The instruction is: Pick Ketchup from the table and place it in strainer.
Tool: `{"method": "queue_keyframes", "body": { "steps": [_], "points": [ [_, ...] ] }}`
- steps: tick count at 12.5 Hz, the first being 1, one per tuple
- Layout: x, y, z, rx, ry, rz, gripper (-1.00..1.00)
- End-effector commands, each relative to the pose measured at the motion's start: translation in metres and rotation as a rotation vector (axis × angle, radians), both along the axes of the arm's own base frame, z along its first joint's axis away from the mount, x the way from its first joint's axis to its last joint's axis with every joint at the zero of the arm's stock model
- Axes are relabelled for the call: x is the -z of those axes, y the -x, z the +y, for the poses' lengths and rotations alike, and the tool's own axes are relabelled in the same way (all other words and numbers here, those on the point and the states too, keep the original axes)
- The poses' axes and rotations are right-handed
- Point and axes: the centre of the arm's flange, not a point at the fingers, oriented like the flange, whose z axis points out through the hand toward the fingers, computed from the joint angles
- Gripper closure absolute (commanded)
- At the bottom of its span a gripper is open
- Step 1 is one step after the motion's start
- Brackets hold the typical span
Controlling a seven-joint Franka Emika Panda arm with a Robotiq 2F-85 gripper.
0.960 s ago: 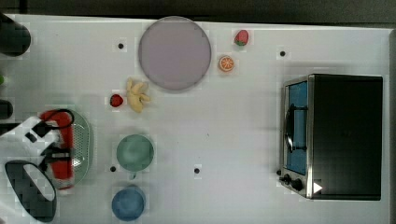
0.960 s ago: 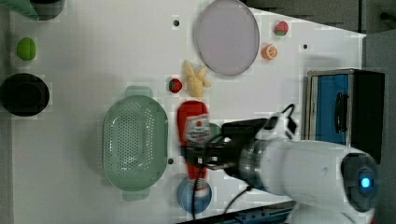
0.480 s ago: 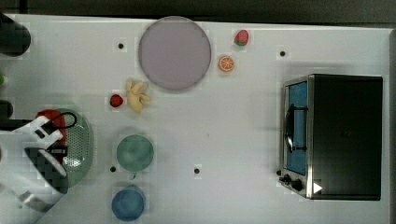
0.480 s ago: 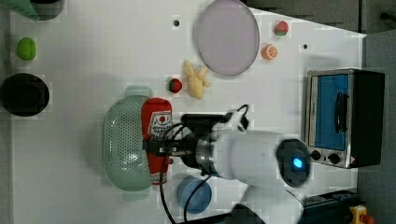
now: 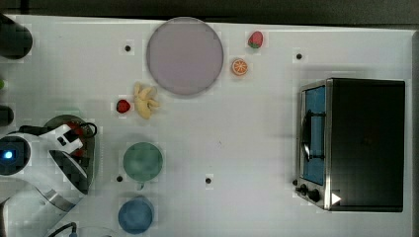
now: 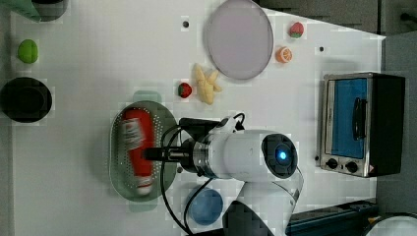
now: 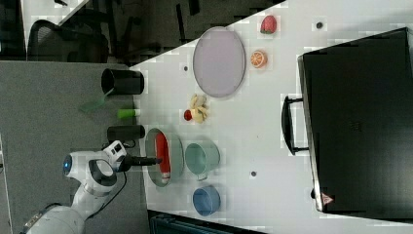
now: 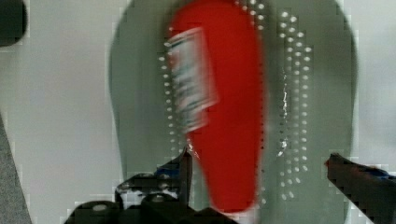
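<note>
Your jaws stand wide apart on the gripper point(image 8: 261, 184), holding nothing, and the Ketchup point(image 6: 137, 147) lies flat inside the strainer point(image 6: 118, 162) directly beneath them, its long axis along the basket's length, so you can simply lift clear.

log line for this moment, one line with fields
stage: release | Ketchup: lying in strainer | gripper: open, over bottle, not gripping | next: likely retreat

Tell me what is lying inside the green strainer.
The red ketchup bottle lies lengthwise in the strainer. The floor beneath the bottle is perforated. The gripper hangs above, fingers open.
</note>
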Motion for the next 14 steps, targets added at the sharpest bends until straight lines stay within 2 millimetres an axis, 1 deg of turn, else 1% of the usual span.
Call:
{"method": "queue_keyframes", "body": {
  "steps": [1, 3, 4, 6, 8, 11, 12, 14],
  "points": [
    [-0.054, -0.016, -0.001, 0.094, -0.012, -0.088, -1.00],
    [-0.080, -0.031, -0.027, 0.135, 0.037, -0.114, -1.00],
    [-0.095, -0.038, -0.043, 0.160, 0.069, -0.128, -1.00],
    [-0.129, -0.054, -0.083, 0.231, 0.136, -0.163, -1.00],
    [-0.167, -0.069, -0.136, 0.333, 0.208, -0.197, -1.00],
    [-0.227, -0.083, -0.227, 0.512, 0.292, -0.227, -1.00],
    [-0.243, -0.084, -0.256, 0.568, 0.300, -0.226, -1.00],
    [-0.266, -0.083, -0.303, 0.705, 0.243, -0.166, -1.00]
  ]
}}
